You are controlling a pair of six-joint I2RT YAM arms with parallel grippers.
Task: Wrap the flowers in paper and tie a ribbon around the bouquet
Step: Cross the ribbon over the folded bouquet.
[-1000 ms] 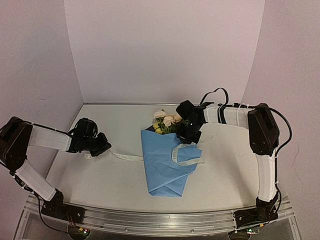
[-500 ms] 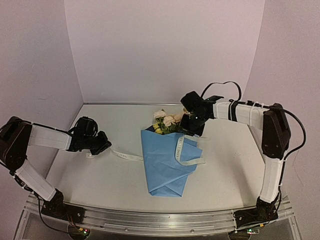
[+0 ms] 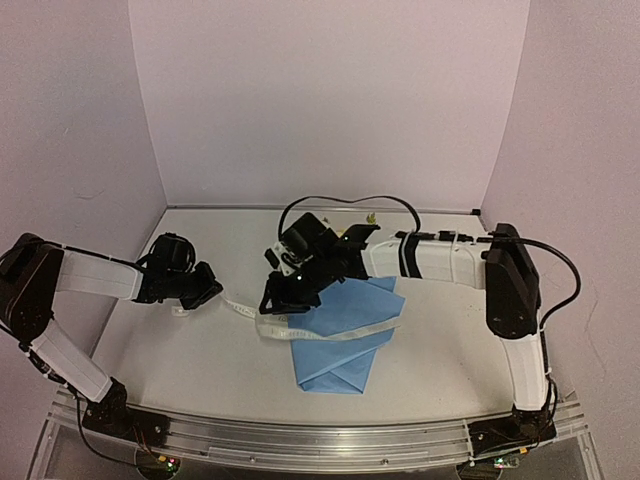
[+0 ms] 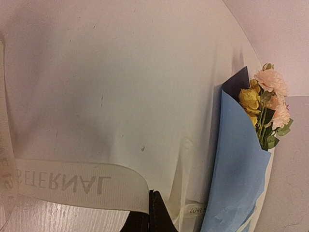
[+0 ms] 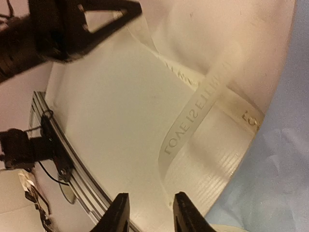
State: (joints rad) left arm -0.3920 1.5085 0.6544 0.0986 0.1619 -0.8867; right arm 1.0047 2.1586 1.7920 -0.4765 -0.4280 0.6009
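We judge the step in hand to be the tie. The ribbon (image 3: 345,330) lies across the middle of the bouquet (image 3: 340,345), which rests flat at the centre of the table (image 3: 200,360). Its paper (image 3: 335,355) cone points toward the bottom of the frame. The flowers (image 4: 267,101) show only in the left wrist view, at the right edge; from above the right arm covers them. The left gripper (image 3: 203,293) is clamped on the ribbon's end at the left of the frame. The right gripper (image 3: 275,303) hangs low at the cone's left edge, its fingers (image 5: 118,212) parted with nothing between them and the ribbon's curl just beyond. To do this well, we would close on that curl near the cone. The left grip should stay firm so the band does not go slack, and the pull should be gentle enough that the thin paper does not slide or unfold. Compared with a second ago, the right arm has swung from the blooms at the cone's upper right to its left side. Its jaws have gone from closed to parted, and the loose loop at the cone's right has flattened into a straight band. The left arm has not moved.
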